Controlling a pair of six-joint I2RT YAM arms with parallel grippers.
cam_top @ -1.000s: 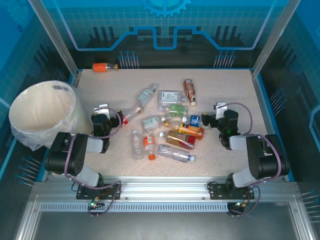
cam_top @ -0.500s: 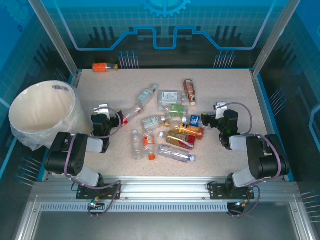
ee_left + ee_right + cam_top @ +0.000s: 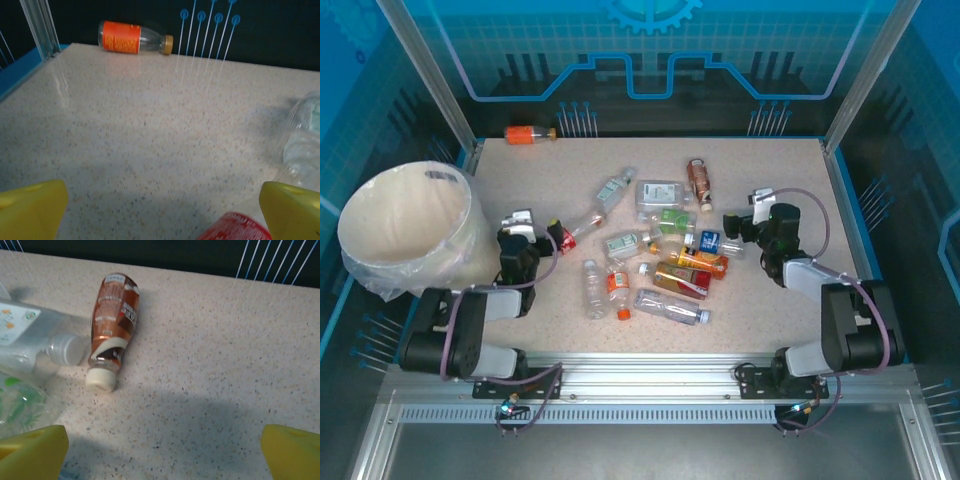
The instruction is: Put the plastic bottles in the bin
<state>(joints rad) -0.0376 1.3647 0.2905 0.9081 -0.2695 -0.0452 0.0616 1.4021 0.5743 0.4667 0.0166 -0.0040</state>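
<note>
Bottles lie clustered on the surface, none binned yet; bin stands far left. Left pincer and right pincer both gape wide, empty. I'd nudge the left one rightward to straddle the red-capped bottle squarely before closing.

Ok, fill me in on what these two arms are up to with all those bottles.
Two robot arms are meant to move the small plastic bottles into the large round cream-white lined bin at the left. Nothing is gripped. The left gripper is open, low by a clear red-capped bottle. The right gripper is open, facing a brown white-capped bottle. About a dozen bottles lie heaped in the middle, plus an orange-labelled bottle at the far edge.
</note>
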